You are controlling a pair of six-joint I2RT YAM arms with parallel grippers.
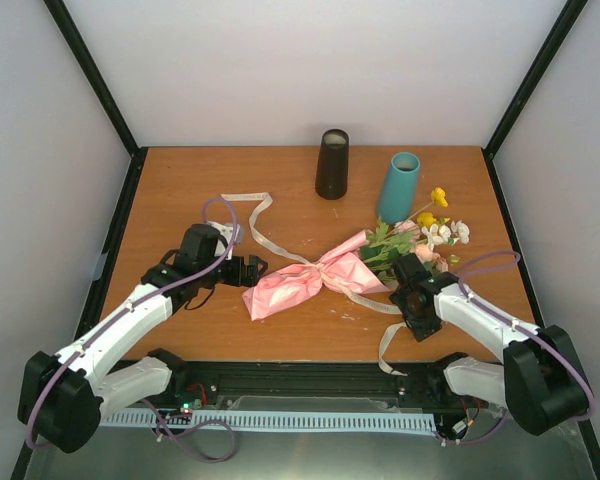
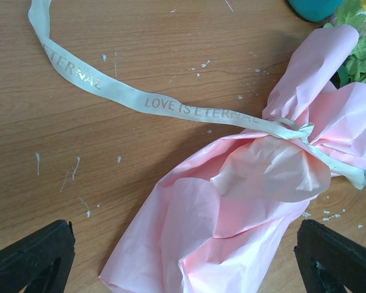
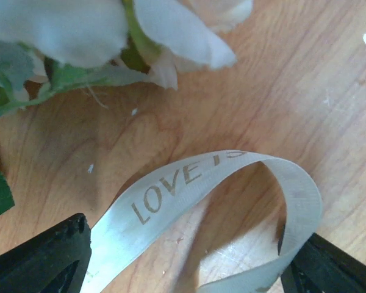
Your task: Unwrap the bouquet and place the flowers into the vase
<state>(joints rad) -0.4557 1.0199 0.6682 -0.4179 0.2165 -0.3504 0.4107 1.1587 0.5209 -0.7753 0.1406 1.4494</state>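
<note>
The bouquet lies across the middle of the table, its pink paper [image 1: 298, 284] [image 2: 244, 201] still tied at the waist with a beige ribbon [image 1: 325, 266] [image 2: 171, 105] printed "LOVE IS ETERNAL". The flowers [image 1: 420, 236] stick out at the right end, and white petals [image 3: 110, 30] fill the top of the right wrist view. My left gripper [image 1: 257, 269] [image 2: 183, 262] is open, its fingers held above the table and aimed at the paper's loose left end. My right gripper [image 1: 408, 300] [image 3: 186, 262] is open beside the flowers, with a loop of ribbon tail [image 3: 189, 183] arching between its fingers. A teal vase [image 1: 398, 187] stands behind the flowers.
A black cylinder vase [image 1: 332, 163] stands at the back centre, left of the teal one. One ribbon tail [image 1: 248, 212] curls toward the back left, the other [image 1: 385, 345] hangs over the near table edge. Walls close in three sides.
</note>
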